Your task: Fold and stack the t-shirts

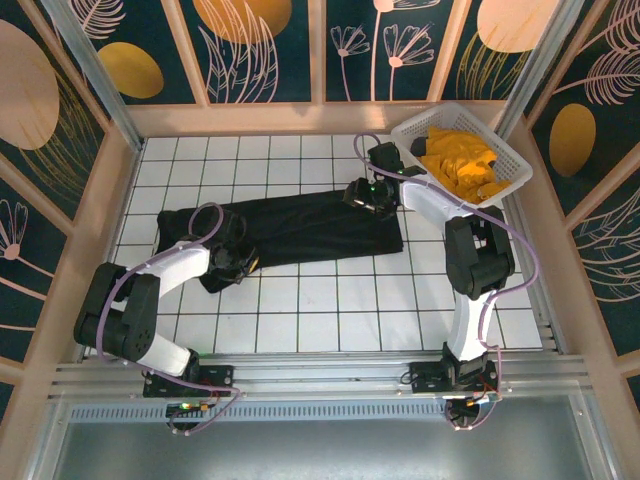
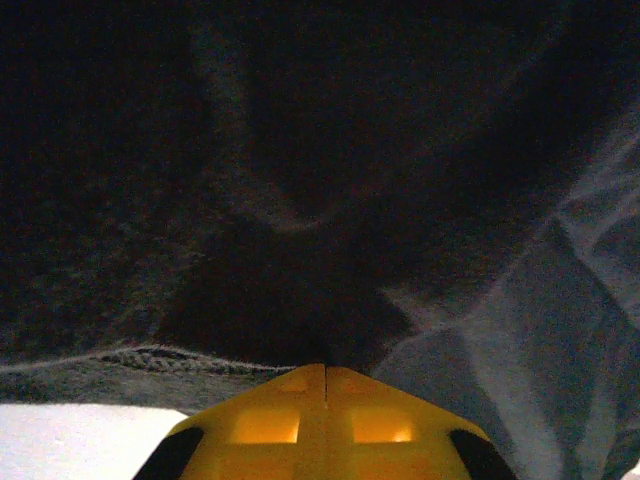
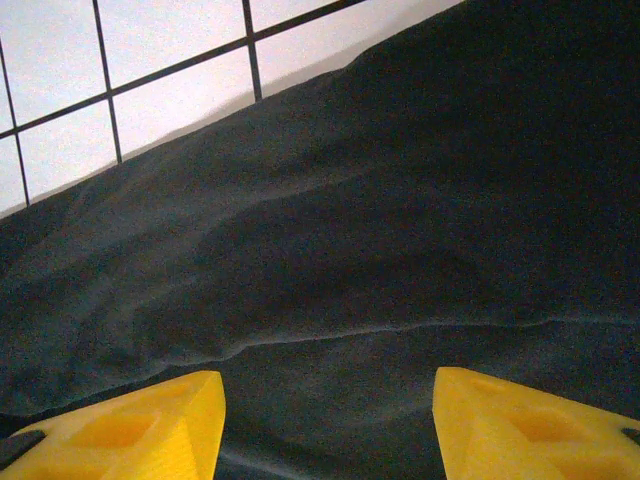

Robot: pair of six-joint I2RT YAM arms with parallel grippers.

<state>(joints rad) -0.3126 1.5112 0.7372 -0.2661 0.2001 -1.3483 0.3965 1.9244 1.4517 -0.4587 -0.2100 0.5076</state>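
Pinching black t-shirt [image 1: 300,225] near its hem, with left claw [image 2: 322,372] clamped together on the cloth.
Lying flat on tabletop [image 1: 300,310] beneath right claw [image 3: 325,385], held apart; judged light, limp, best gripped at corners.

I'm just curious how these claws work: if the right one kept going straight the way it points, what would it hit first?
Most likely the black t-shirt, which lies directly ahead of the open right gripper; how near it is, I cannot tell.
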